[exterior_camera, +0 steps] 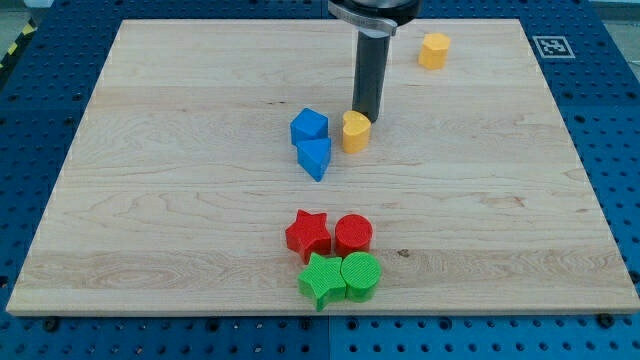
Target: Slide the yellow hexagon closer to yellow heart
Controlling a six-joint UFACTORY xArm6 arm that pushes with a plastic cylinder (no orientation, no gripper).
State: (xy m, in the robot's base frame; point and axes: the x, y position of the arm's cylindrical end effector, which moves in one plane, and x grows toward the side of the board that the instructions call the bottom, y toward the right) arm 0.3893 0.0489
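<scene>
1. Hexagon position comes first: the yellow hexagon (pixel 434 50) sits near the view's top right of the tabletop (pixel 150 200), well apart from every other block and untouched.
2. The yellow heart (pixel 355 131) lies near the middle of the board, down and to the view's left of the hexagon. Its shape is only roughly readable, so I judge the rounder block to be the heart.
3. The end effector (pixel 369 70) is a plain dark rod with nothing to spread or pinch, and it holds nothing. My tip (pixel 365 118) stands right at the heart's upper right edge, apparently touching it.
4. Main risk: any slide down or to the view's left from here shoves the heart, the wrong block, away from the hexagon and widens the gap.
5. A shoved heart would hit the upper blue block (pixel 309 126), just beside it on the view's left, or the lower blue block (pixel 314 157), and scatter both.
6. To push the hexagon, my tip must get round to its far upper right side. A path straight at it would knock it toward the board's top edge.
7. An off-centre push could spin the hexagon sideways past the heart.
8. The red star (pixel 307 233), red cylinder (pixel 353 234), green star (pixel 321 279) and green cylinder (pixel 361 275) look safely distant.
</scene>
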